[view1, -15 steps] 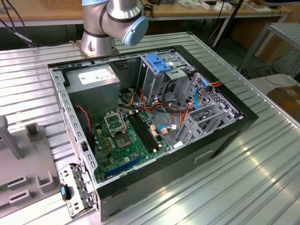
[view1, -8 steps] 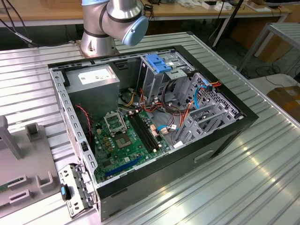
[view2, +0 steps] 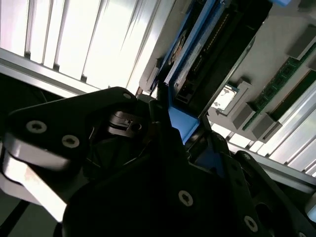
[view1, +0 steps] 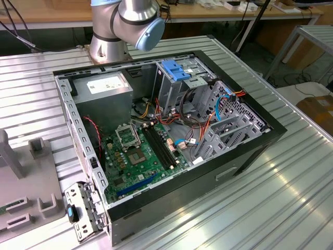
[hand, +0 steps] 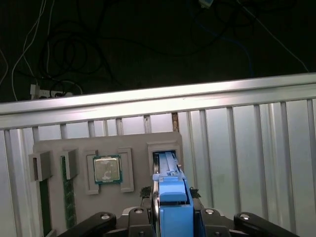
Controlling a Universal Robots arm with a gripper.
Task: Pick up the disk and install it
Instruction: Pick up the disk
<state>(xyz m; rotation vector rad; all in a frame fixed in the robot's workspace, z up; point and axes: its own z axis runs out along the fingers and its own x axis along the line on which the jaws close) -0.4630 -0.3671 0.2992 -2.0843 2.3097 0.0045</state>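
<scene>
Surface: you are working on a ribbed metal table (view1: 291,198). A grey tray (view1: 31,182) is lying on it. An open case (view1: 244,156) is sitting beside the tray, toward the exterior view's right. A wooden desk (view1: 52,10) is running along the room beyond the tray and the arm (view1: 125,21).

The first wrist view is giving you a dark floor with loose cables (hand: 74,54) past the table edge beyond the tray.

The disk (hand: 167,160) is standing on edge in a slot of the tray. A processor (hand: 107,169) is sitting in the next pocket of the tray, and a memory stick (hand: 69,192) is lying further along.

Your gripper (hand: 173,197) is hanging over the tray, and its jaws are pressing together on the disk's blue tab.

The second wrist view is showing you the disk's dark side and connector edge. The exterior view is showing the case's board and its cage (view1: 177,83), well apart from the tray.
</scene>
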